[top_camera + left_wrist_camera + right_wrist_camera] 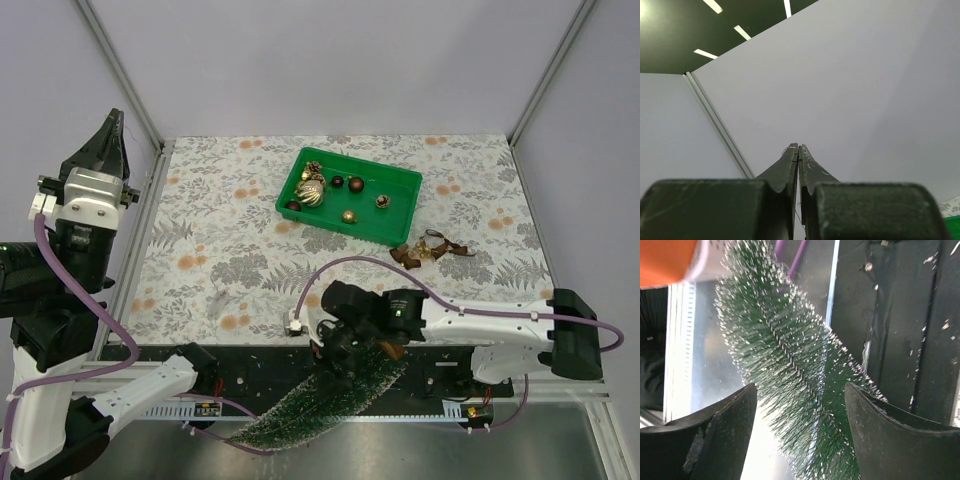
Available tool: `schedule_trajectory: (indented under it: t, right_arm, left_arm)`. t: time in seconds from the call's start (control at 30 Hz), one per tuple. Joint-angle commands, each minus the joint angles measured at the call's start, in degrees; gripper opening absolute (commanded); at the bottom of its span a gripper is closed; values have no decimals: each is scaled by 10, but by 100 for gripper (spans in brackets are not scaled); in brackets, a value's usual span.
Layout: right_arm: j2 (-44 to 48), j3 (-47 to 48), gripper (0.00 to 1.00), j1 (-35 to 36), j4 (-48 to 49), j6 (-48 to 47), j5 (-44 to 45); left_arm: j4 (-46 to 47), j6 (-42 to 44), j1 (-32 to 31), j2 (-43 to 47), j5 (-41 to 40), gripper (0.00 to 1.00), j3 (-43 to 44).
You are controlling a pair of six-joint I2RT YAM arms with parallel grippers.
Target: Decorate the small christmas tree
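Observation:
The small christmas tree point(300, 410) lies on its side across the black rail at the table's near edge, with its tip toward the lower left. My right gripper point(340, 365) is above its wide end. In the right wrist view the frosted green bristles of the tree point(785, 355) run between my fingers. The right gripper point(800, 387) is open, with its jaws wide apart on either side of the tree. My left gripper point(110, 125) is raised high at the far left and points up. In the left wrist view it point(798, 146) is shut and empty against the grey wall.
A green tray point(400, 178) at the back middle of the table holds several ball ornaments point(310, 192). Brown ribbon pieces point(432, 250) lie in front of the tray to the right. A purple cable point(340, 265) loops over the table near my right arm.

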State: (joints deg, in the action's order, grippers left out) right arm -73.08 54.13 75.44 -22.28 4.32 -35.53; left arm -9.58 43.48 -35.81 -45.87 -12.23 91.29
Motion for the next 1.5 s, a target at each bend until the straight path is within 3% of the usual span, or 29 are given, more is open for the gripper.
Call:
schedule_trajectory:
  t: [0.0, 0.13, 0.2, 0.33, 0.57, 0.67, 0.87, 1.23, 1.47]
  right_arm:
    - [-29, 21, 77, 22, -22, -24, 18]
    - [-49, 20, 65, 23, -29, -26, 36]
    - [-59, 23, 47, 23, -30, -26, 41]
    - [-69, 31, 1, 23, -38, -30, 63]
    - [-9, 70, 0, 18, -58, -69, 179]
    - [35, 91, 0, -19, -38, -78, 210]
    - [77, 78, 0, -100, 77, -60, 228]
    - [4, -18, 0, -149, 377, 48, 312]
    - [-5, -48, 0, -213, 416, 102, 353]
  left_arm:
    - [15, -1, -1, -6, -5, 6, 6]
    - [15, -1, -1, -6, -5, 6, 6]
    - [15, 0, -1, -6, -4, 6, 7]
    - [15, -1, -1, -7, -5, 6, 12]
    - [9, 0, -1, -7, -6, 7, 12]
    - [7, -2, -1, -4, -7, 6, 7]
    - [5, -1, 0, 3, -9, 6, 5]
    - [2, -1, -1, 15, -11, 6, -1]
    - [4, -1, -1, 20, -9, 6, -8]
